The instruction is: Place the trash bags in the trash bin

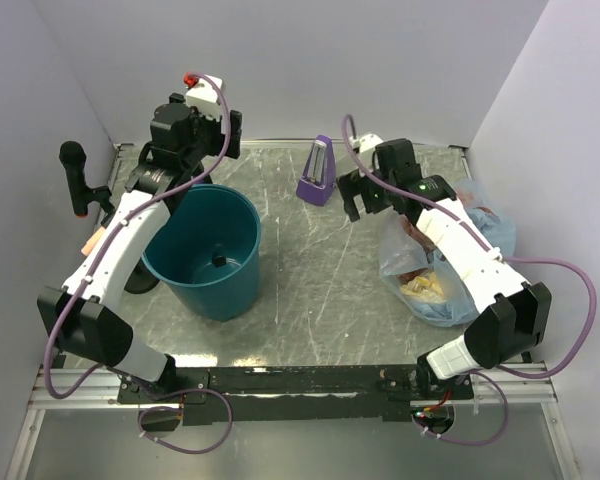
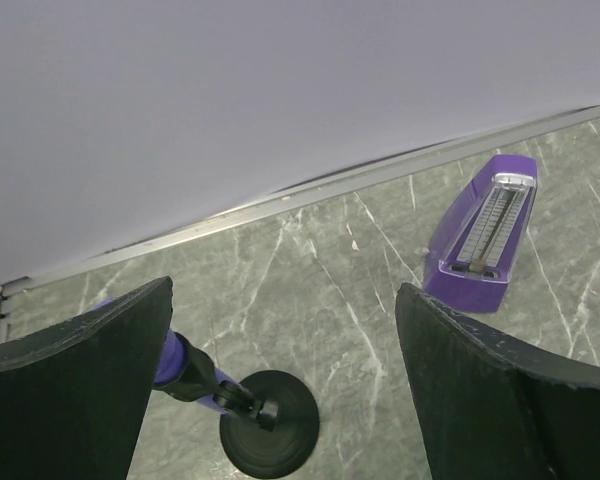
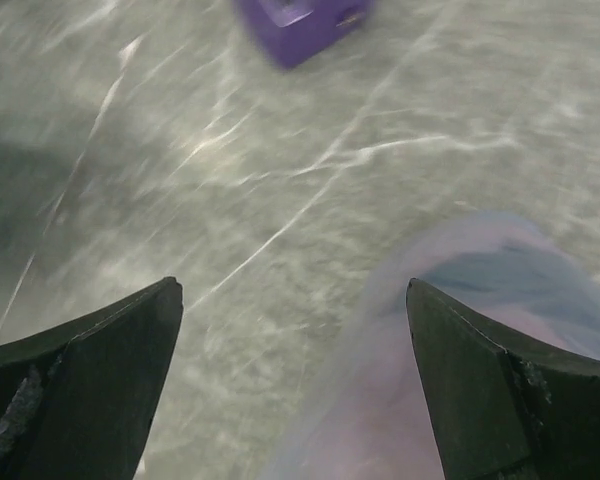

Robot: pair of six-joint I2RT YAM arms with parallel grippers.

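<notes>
Our right gripper (image 3: 292, 288) holds its fingers spread, with the crinkly pale-blue plastic bag (image 3: 510, 290) beneath one finger. Our left gripper (image 2: 285, 300), fingers also spread, hangs just beyond the round teal plastic bucket (image 1: 220, 295).

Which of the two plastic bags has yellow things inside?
The clear bag, the one closer to the teal bucket; the pale-blue bag, farther from it, shows no yellow contents.

One bin (image 1: 216, 296), one metronome (image 1: 318, 172), one blue bag (image 1: 494, 234), one clear bag (image 1: 400, 256).

Before me lay a grey-green table (image 1: 320, 290) veined with white; plain pale walls (image 1: 300, 60) rose behind and beside it, a metal strip (image 1: 280, 142) along its far edge.
</notes>
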